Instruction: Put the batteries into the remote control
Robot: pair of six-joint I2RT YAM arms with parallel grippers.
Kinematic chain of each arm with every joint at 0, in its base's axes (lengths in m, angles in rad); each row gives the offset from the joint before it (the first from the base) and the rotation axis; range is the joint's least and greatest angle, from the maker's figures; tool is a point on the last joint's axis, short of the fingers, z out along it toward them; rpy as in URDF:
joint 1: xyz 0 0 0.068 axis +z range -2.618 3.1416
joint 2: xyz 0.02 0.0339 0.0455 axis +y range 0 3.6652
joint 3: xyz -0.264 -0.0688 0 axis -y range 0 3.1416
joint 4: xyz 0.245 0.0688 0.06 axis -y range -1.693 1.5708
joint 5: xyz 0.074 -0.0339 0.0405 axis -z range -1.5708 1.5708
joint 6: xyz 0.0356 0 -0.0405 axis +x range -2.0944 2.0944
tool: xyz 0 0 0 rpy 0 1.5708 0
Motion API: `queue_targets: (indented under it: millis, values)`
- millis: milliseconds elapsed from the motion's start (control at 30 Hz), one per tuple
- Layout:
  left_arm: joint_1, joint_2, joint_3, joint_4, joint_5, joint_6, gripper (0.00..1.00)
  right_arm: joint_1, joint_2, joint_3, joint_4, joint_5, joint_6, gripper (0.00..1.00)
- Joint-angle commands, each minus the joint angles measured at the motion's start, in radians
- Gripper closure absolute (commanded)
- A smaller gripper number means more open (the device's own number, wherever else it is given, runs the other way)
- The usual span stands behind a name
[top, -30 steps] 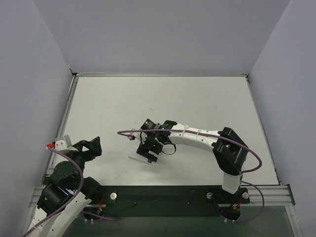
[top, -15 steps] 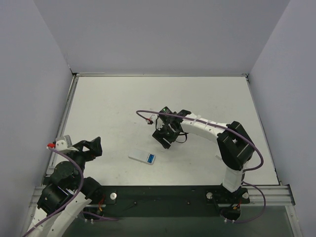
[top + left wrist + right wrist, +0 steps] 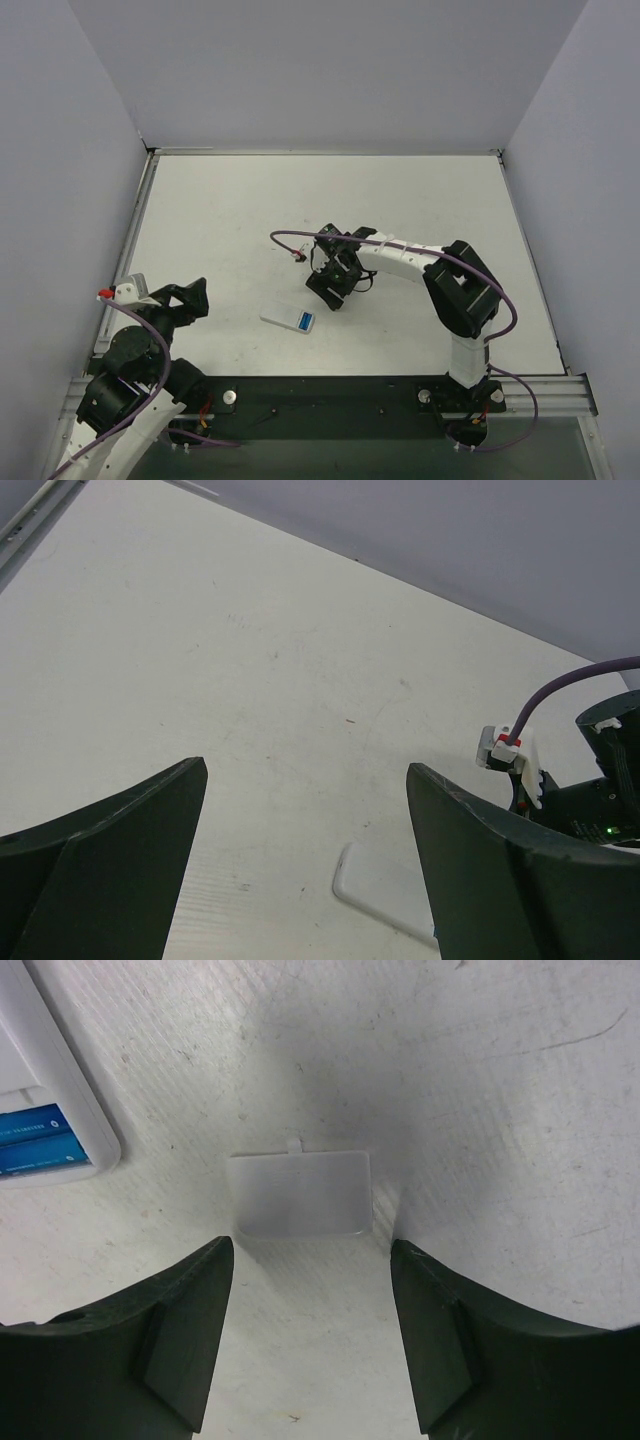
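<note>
The remote (image 3: 285,317) lies on the counter (image 3: 250,200) between the arms, near the front edge. Its end compartment is uncovered, with blue batteries (image 3: 40,1138) seated inside. The right pincer (image 3: 310,1255), fingers apart, hangs over a loose cover (image 3: 300,1193) just beside the remote. The left pincer (image 3: 305,780) is apart and holds nothing.
</note>
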Motion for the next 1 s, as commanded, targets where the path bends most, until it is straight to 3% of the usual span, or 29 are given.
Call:
queue_targets:
  millis: [0, 133, 467, 767, 967]
  values:
    - [0.008, -0.020, -0.003, 0.037, 0.017, 0.013, 0.09, 0.017, 0.006, 0.027, -0.033, 0.009, -0.014, 0.41]
    - [0.015, -0.011, -0.008, 0.043, 0.030, 0.005, 0.08, 0.036, 0.020, 0.025, -0.033, 0.016, -0.020, 0.42]
    - [0.037, 0.052, -0.020, 0.075, 0.087, -0.010, 0.08, 0.070, 0.027, 0.013, -0.035, 0.095, -0.026, 0.56]
    - [0.074, 0.132, -0.034, 0.113, 0.185, -0.021, 0.08, 0.077, 0.035, 0.020, -0.025, 0.088, -0.009, 0.44]
    - [0.098, 0.170, -0.040, 0.133, 0.248, -0.022, 0.08, 0.076, 0.047, 0.025, -0.006, 0.093, -0.009, 0.44]
